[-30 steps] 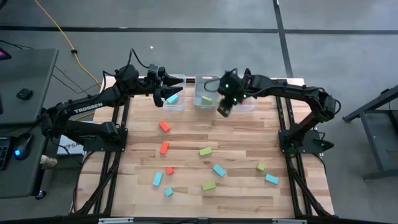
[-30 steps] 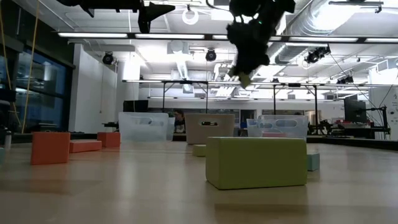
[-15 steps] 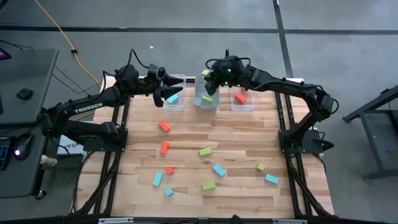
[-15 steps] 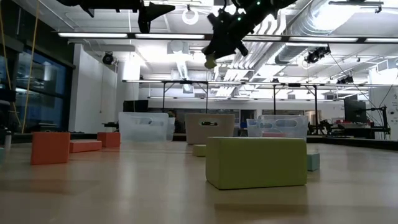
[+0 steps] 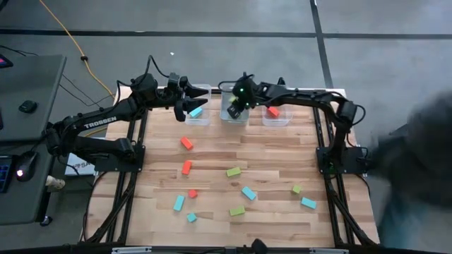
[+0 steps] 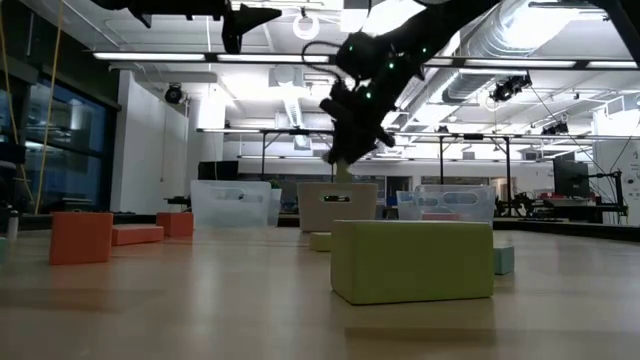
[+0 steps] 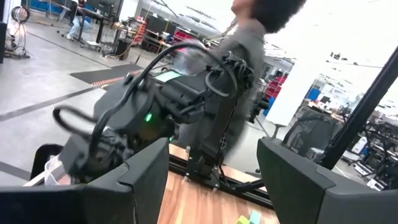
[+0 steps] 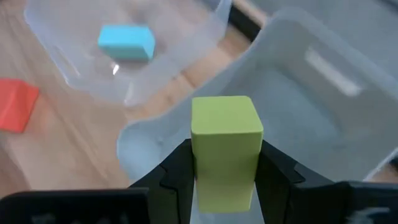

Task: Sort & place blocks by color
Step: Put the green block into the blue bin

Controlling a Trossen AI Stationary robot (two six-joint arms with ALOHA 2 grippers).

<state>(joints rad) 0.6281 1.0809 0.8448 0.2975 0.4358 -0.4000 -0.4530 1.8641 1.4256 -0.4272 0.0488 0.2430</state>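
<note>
Pinching a lime green block (image 8: 226,140), the right gripper (image 5: 236,106) is hanging over the middle bin (image 5: 224,115); the left gripper (image 5: 189,99) is waiting spread.

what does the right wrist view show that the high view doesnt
Only the right wrist view shows the right gripper shut on a green block, held over the middle bin.

Only the high view shows all the loose blocks on the table, the red block in the right bin, and the left gripper open by the left bin.

Both show the blue block in the left bin and the middle bin.
</note>
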